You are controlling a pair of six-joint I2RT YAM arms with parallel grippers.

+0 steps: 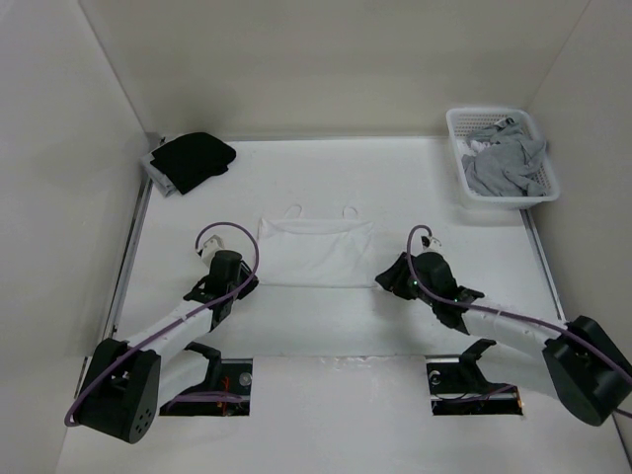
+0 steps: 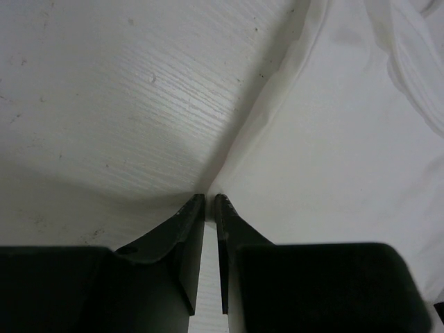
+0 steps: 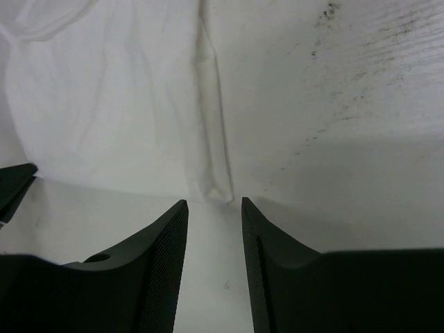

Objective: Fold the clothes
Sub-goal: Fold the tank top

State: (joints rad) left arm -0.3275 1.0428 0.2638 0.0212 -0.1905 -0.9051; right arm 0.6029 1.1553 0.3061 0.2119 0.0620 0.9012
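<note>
Top cam: fixed, high behind the arms, tilted down over the whole desk, arms entering from frame bottom. Left wrist cam: right behind the left pincer, close over the desk, fingers fill the lower frame. Right wrist cam: same on the right pincer. Overlap: tank top, centre in top view, right side in left wrist, upper left in right wrist.

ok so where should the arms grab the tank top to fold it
Likely its two near hem corners, one per gripper, coming in low from the arms' side. The tank top lies flat, straps far, hem nearest, so those corners are the easiest free edges to pinch. The left gripper and right gripper sit right at them.
</note>
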